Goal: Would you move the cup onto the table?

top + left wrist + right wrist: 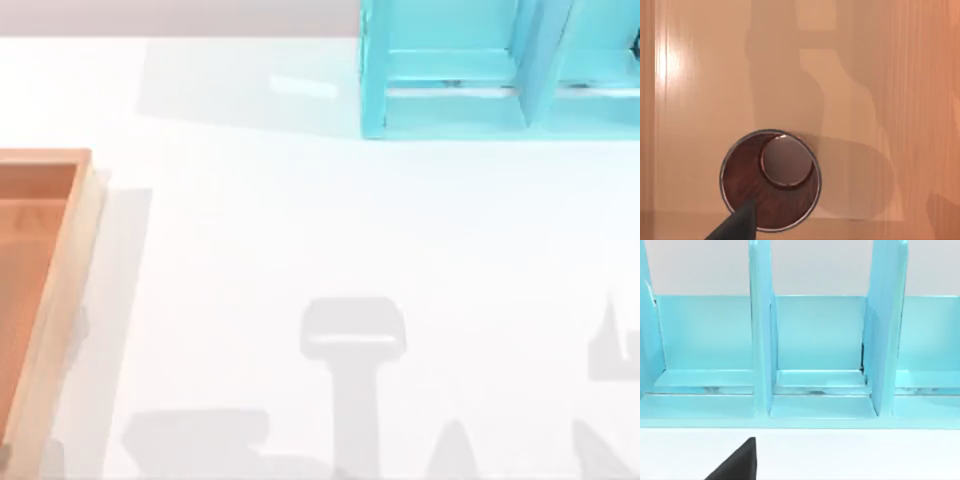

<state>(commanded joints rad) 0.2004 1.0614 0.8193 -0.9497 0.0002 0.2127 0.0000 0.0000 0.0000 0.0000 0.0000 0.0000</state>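
Cup (771,181) upright on the floor of the wooden tray (40,270), seen from directly above in the left wrist view; its dark interior and pale round base show inside the rim. One dark fingertip (737,222) of the left gripper overlaps the cup's rim, so that gripper appears to hang just over the cup. Whether its fingers are spread or pressed together cannot be told.

Step in hand, as judged: the approach to a grasp. To do it well, the fingers should straddle the cup's wall or body squarely, descend without tipping it, close firmly on the ribbed side, then lift clear of the tray's raised rim before travelling right to the table (330,230).

Top view: tray at the left edge, turquoise shelf unit (500,75) at the far right, arm shadows on the near part of the table. Right wrist view: the shelf unit's compartments (820,340) facing a parked right arm, one dark fingertip (737,462) in frame, its state likewise undeterminable.
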